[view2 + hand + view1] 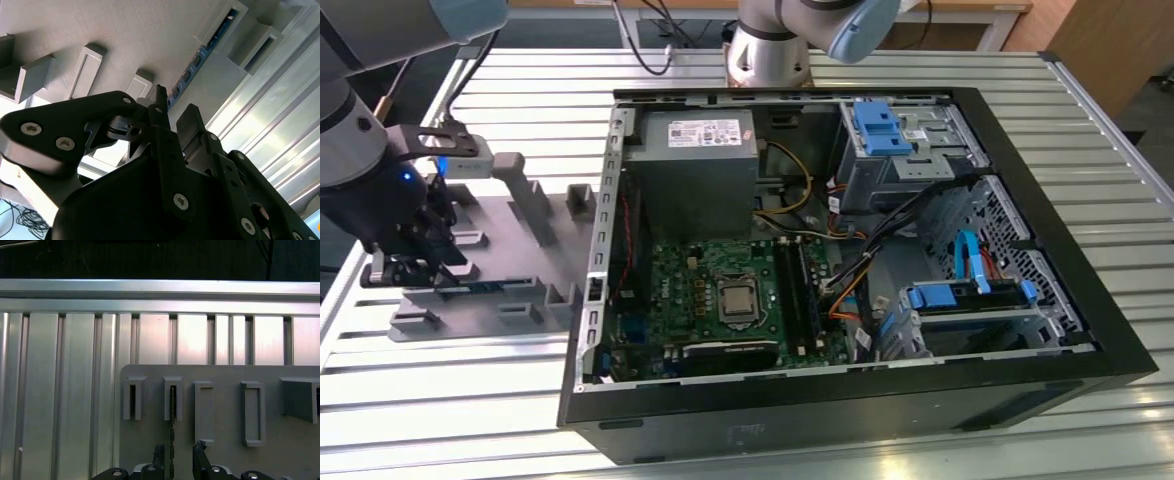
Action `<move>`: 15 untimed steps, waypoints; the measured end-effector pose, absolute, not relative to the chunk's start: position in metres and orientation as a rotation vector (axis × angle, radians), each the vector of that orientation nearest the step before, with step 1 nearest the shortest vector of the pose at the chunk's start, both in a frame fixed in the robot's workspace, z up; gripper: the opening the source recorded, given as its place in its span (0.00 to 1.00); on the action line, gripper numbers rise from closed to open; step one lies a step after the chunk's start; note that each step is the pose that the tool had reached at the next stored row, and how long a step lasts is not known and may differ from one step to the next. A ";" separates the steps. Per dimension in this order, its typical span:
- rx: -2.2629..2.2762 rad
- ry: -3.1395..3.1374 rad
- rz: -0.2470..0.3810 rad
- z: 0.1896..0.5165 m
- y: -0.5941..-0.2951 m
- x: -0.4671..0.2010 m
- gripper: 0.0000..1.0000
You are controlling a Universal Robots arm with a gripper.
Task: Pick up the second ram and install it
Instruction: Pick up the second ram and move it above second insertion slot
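Straddling the ram (pixel 172 416): the gripper (pixel 178 452) sits low over the grey tray (pixel 280 450), fingers apart, one finger (pixel 159 452) on each side of the board's thin edge. There is a clear gap on both sides, narrower on one. The board is not clamped.

Ram position: it stands on edge in the tray, one end seated in a slotted upright block (pixel 173 399), and it runs from there into the gap between the fingertips. In the second wrist view the same strip (pixel 200 55) shows blue-green with a row of small dark chips. It spans from a slotted block (pixel 227 20) down toward the gripper (pixel 172 107), whose black fingers are likewise spread.

Exterior view: the arm (pixel 347 130) comes down at the exterior view's left edge, with the gripper (pixel 403 270) at mid-height over the near-left part of the tray (pixel 540 215). The tray lies flat on the ribbed aluminium table (pixel 454 400), just beside the left wall of the open black computer case (pixel 854 410). The case fills the centre and the exterior view's right. Inside it, the green mainboard (pixel 707 290) lies in the lower-left area, with the long black slot rails (pixel 794 290) just beside it toward the exterior view's right.

The tray has several other upright blocks (pixel 252 412) standing in a row alongside the one holding the ram.
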State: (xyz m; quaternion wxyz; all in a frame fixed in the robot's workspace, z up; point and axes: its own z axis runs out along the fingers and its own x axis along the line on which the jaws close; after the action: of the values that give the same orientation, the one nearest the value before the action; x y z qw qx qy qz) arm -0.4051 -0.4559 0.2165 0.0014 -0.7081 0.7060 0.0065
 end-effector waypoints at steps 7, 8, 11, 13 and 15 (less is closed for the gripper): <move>-2.223 2.216 0.020 0.216 -0.456 -0.405 0.36; -2.223 2.216 0.020 0.215 -0.456 -0.405 0.36; -2.236 2.203 0.020 0.214 -0.456 -0.405 0.36; -2.249 2.190 0.020 0.213 -0.456 -0.405 0.36; -2.252 2.186 0.020 0.211 -0.456 -0.405 0.36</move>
State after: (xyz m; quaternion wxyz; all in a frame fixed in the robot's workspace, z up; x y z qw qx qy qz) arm -0.4051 -0.4565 0.2110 0.0013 -0.7176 0.6964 0.0065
